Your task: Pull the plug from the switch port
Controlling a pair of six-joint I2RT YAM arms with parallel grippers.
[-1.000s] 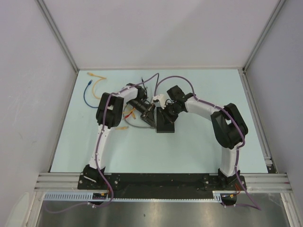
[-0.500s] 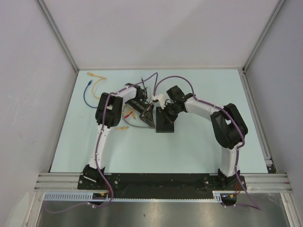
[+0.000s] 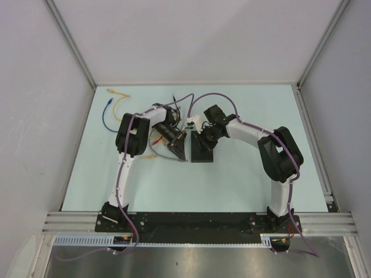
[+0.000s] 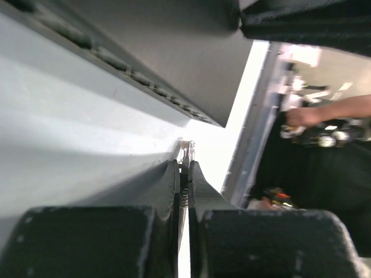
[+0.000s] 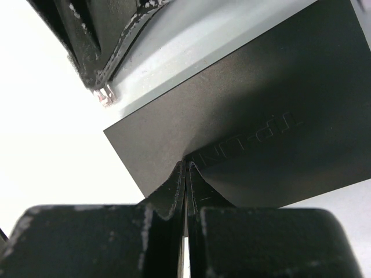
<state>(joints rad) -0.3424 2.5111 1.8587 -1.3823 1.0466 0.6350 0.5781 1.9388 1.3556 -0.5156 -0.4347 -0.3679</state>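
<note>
Switch (image 3: 203,152): lies flat on the pale counter (image 3: 243,174), mid-way between the two arms.
Right fingers (image 5: 171,194): pressed together, with nothing between them; tips rest on the switch's top face by its embossed lettering.
Left fingers (image 4: 171,185): almost together, pinching a small clear plug (image 5: 105,95).
Plug: just beside the switch's corner, not touching it.

A: Left arm (image 3: 128,139)?
B: Elbow bent, reaching inward. The left claw (image 3: 178,149) is pinched tight on a clear plug (image 5: 105,94).
A: Right arm (image 3: 278,152)?
B: Bent inward too, with the right claw (image 3: 201,139) fully closed, tips down, just beside the left.
</note>
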